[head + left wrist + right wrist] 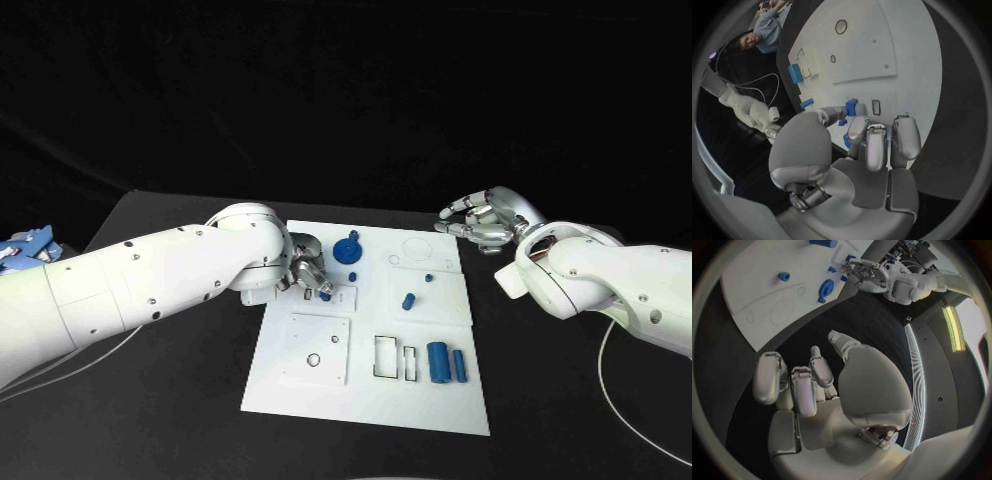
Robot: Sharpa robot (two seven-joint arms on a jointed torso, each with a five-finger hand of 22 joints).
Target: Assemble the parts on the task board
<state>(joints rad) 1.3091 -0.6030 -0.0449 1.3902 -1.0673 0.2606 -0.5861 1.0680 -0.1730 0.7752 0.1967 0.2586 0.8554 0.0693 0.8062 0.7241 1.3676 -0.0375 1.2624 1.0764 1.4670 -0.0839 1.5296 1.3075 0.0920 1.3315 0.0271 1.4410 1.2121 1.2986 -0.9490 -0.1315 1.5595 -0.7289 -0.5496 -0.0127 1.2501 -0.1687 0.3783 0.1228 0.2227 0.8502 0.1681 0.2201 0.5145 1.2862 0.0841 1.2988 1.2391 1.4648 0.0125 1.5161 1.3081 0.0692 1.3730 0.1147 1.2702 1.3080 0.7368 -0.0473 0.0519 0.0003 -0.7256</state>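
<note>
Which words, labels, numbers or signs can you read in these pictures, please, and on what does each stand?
None can be read.
The task board bears only outlines and holes, no lettering.
The blue parts carry no marks.
Neither the left hand nor the right hand shows any label.

I see the black table (pixel 159 400) carrying the white task board (pixel 433 400), which lies flat at its middle. The board sits directly under my left hand (pixel 306 277) and just beside my right hand (pixel 483 222), which hovers off its far corner.
</note>
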